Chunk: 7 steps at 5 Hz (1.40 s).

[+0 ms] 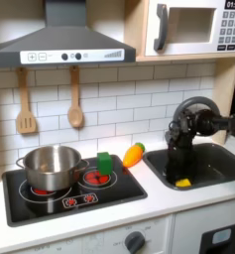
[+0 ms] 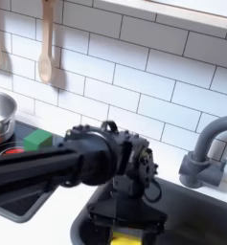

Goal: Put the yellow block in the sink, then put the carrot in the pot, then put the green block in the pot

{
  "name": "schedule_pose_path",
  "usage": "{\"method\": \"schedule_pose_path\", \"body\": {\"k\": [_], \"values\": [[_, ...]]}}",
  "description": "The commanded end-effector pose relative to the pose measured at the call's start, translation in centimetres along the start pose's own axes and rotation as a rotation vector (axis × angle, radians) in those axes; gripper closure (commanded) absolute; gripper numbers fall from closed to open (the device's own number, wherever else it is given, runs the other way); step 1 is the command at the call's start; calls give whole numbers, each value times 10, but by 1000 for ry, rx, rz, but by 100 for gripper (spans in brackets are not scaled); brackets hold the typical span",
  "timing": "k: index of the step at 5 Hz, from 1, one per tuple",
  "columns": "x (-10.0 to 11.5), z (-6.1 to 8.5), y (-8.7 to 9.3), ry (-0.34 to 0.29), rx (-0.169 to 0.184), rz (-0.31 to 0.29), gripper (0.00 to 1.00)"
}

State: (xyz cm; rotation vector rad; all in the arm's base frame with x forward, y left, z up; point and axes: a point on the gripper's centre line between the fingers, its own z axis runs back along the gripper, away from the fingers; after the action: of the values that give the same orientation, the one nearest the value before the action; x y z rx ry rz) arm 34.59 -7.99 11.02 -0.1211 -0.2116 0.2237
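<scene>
In the first exterior view, your tool (image 1: 181, 175) is low inside the sink (image 1: 224, 159), and the yellow block (image 1: 182, 183) lies on the sink floor just under it. From here I cannot tell if the fingers are apart or together, or if they touch the block. The carrot (image 1: 134, 154) lies on the tabletop (image 1: 159, 203) between the sink and the stove (image 1: 114, 192), right next to the sink's rim. The green block (image 1: 104, 163) stands on the stove beyond the carrot, and the pot (image 1: 50, 167) is the farthest from the sink.

In the second exterior view, the tool (image 2: 127, 228) hangs over the yellow block (image 2: 126, 240) at the sink's (image 2: 196, 226) near side, away from the faucet (image 2: 207, 153). The fingers seem to stand at both sides of the block, but their state is not clear.

I judge the first step is almost done. To finish it well, make sure the fingers are fully apart, then rise straight up, so the block is not dragged, before you go to the carrot.
</scene>
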Motion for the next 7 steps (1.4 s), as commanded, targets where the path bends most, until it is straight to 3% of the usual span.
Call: {"method": "schedule_pose_path", "body": {"k": [1, 2, 3, 4, 5, 7], "values": [[14, 37, 24, -21, 0, 24, 0], [16, 60, 58, -19, 15, -1, 0], [20, 76, 73, 28, 10, -100, 0], [25, 89, 79, 96, -46, -287, 0], [23, 102, 83, 167, -75, -438, 0], [26, 102, 81, 160, -84, -433, 0]]}}
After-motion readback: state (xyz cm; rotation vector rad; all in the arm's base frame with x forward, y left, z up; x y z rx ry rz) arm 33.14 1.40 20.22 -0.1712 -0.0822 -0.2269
